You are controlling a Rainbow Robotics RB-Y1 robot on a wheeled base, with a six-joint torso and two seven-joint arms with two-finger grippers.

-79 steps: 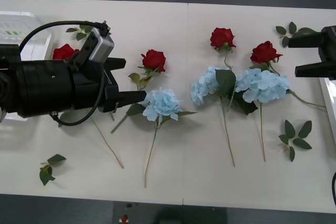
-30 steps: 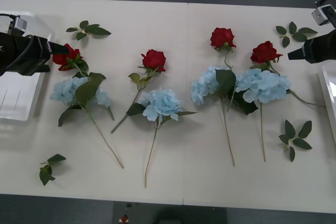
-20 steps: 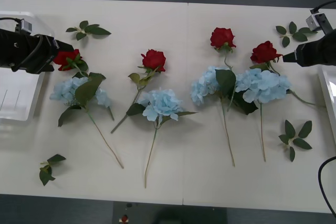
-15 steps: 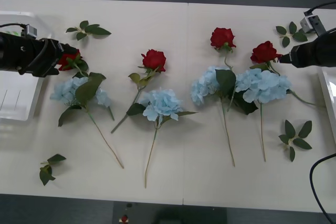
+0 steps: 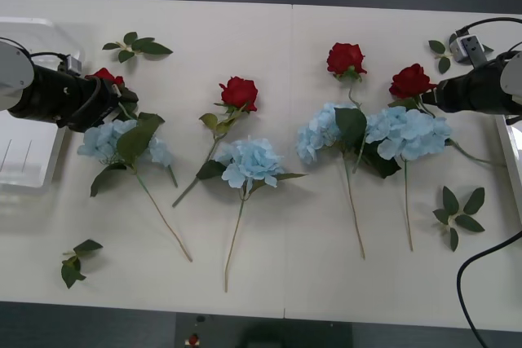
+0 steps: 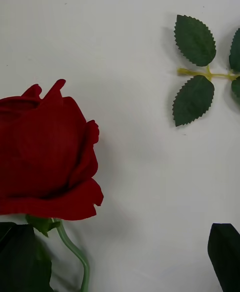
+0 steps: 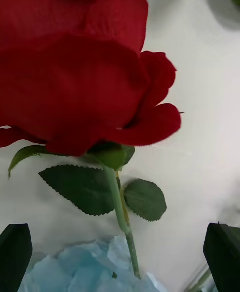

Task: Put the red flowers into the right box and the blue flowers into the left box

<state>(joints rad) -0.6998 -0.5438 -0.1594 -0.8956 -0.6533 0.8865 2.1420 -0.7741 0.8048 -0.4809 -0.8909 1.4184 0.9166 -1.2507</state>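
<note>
Desk (image 5: 269, 283): white, carrying four red flowers and four blue flowers in a loose row; flowers lie where they lay earlier.
Left box (image 5: 24, 152): at the desk's left edge, partly hidden under the left arm.
Right box (image 5: 512, 160): only a thin strip of rim shows at the desk's right edge.
Left gripper (image 5: 122, 103): a second ago it was out over the left box; it has come in over the leftmost rose (image 5: 104, 77), covering most of the bloom. In the left wrist view the black fingers (image 7: 15, 252) stand apart at the two corners, the rose (image 7: 80, 67) and its stem between them, nothing clamped.
Right gripper (image 5: 434, 97): it has moved in from the right edge and now sits just beside the rightmost rose (image 5: 410, 81). One dark finger (image 6: 225, 254) shows at a corner of the right wrist view, the bloom (image 6: 45, 157) at the other side; fingers apart.
Blue flowers (image 5: 249, 160): heads toward the far side, stems running toward the near edge.
Red flowers (image 5: 238, 93): beyond the blue heads, stems pointing nearward and mostly hidden beneath them.
Leaf sprig (image 6: 197, 75): loose beside the rightmost rose, apart from it.
</note>
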